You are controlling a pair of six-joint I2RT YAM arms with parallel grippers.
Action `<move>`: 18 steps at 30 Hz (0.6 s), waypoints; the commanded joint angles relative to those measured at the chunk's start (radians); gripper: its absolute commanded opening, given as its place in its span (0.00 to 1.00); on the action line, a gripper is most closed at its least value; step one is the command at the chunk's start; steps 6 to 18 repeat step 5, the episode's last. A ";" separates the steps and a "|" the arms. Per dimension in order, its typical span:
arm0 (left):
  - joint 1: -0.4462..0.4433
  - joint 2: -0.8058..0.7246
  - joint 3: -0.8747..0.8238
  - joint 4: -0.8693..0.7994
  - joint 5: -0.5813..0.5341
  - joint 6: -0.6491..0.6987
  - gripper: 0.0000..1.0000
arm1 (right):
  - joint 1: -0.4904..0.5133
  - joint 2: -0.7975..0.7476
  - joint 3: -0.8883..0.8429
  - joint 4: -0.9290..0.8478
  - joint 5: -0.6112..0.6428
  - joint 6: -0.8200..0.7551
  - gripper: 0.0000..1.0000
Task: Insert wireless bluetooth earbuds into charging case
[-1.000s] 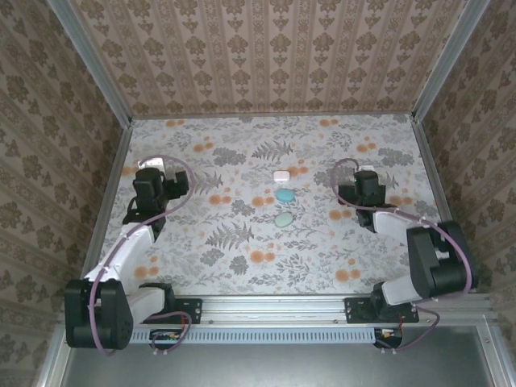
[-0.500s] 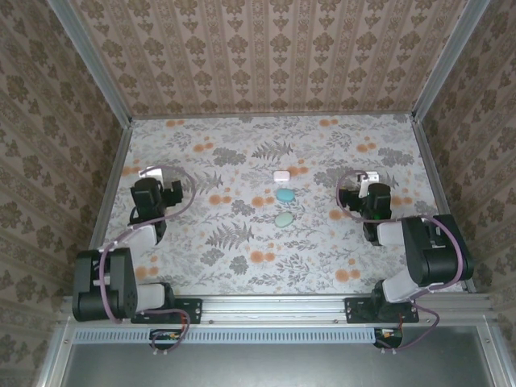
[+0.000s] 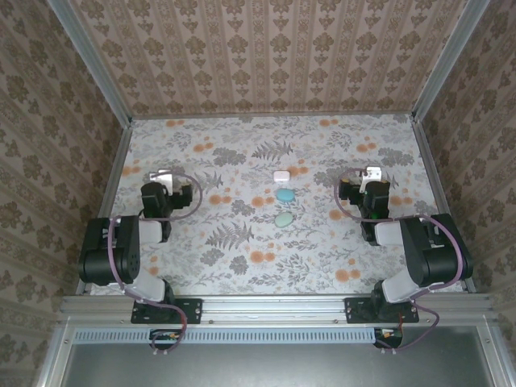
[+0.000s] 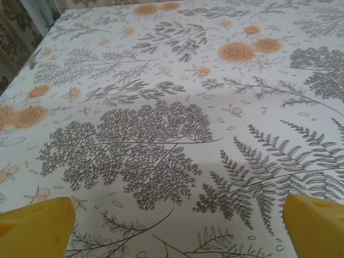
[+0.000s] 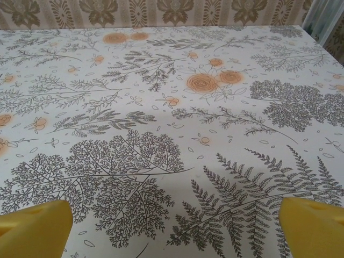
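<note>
Both arms have moved since a second ago, the left one the most, while the things at mid-table have stayed put. We see the left gripper [image 4: 174,228] spread wide, its yellow fingertips [image 4: 35,226] at the two bottom corners of the wrist view with only the floral table [image 3: 242,266] between them. The right gripper [image 5: 172,228] stands just as wide and grasps nothing. The charging case [image 3: 284,195] lies near the middle of the table, well apart from both grippers: a teal oval, with its paler green half [image 3: 283,219] close by on the side toward the bases. A small white rounded-square item [image 3: 280,176] sits just beyond the teal oval.
</note>
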 commanded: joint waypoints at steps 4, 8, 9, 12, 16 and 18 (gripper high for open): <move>-0.008 -0.009 0.004 0.045 -0.010 0.026 1.00 | 0.002 0.005 0.017 0.025 0.022 0.018 1.00; -0.009 -0.008 0.005 0.044 0.009 0.032 1.00 | 0.002 0.004 0.017 0.024 0.004 0.012 1.00; -0.009 -0.008 0.005 0.044 0.009 0.032 1.00 | 0.002 0.004 0.017 0.024 0.004 0.012 1.00; -0.009 -0.008 0.005 0.044 0.009 0.032 1.00 | 0.002 0.004 0.017 0.024 0.004 0.012 1.00; -0.009 -0.008 0.005 0.044 0.009 0.032 1.00 | 0.002 0.004 0.017 0.024 0.004 0.012 1.00; -0.009 -0.008 0.005 0.044 0.009 0.032 1.00 | 0.002 0.004 0.017 0.024 0.004 0.012 1.00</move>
